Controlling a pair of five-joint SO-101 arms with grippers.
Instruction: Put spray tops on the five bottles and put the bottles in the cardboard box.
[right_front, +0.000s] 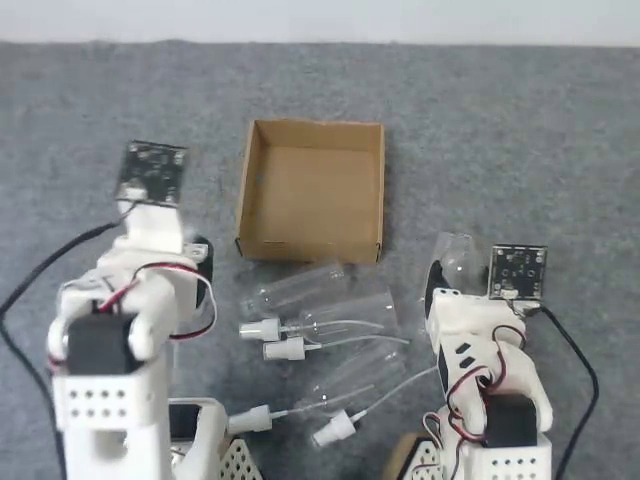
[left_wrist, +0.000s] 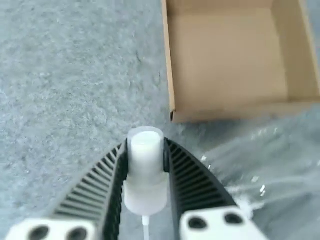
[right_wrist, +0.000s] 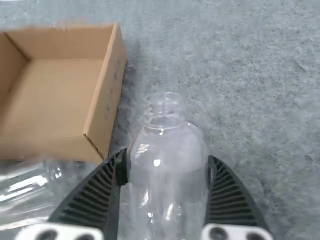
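My left gripper (left_wrist: 145, 165) is shut on a white spray top (left_wrist: 145, 170), held above the grey carpet near the cardboard box's (left_wrist: 240, 60) front left corner. My right gripper (right_wrist: 167, 172) is shut on a clear open-necked bottle (right_wrist: 167, 165), to the right of the box (right_wrist: 55, 95). In the high view the left arm (right_front: 150, 290) stands left of the box (right_front: 312, 190) and the right arm (right_front: 480, 340) right of it, with the held bottle (right_front: 452, 258) at its tip. Several clear bottles (right_front: 310, 290) and white spray tops (right_front: 262, 330) lie between the arms.
The open box is empty inside. Loose spray tops with long tubes (right_front: 335, 432) lie near the front, between the arm bases. Bare grey carpet (right_front: 520, 140) stretches behind and to both sides of the box.
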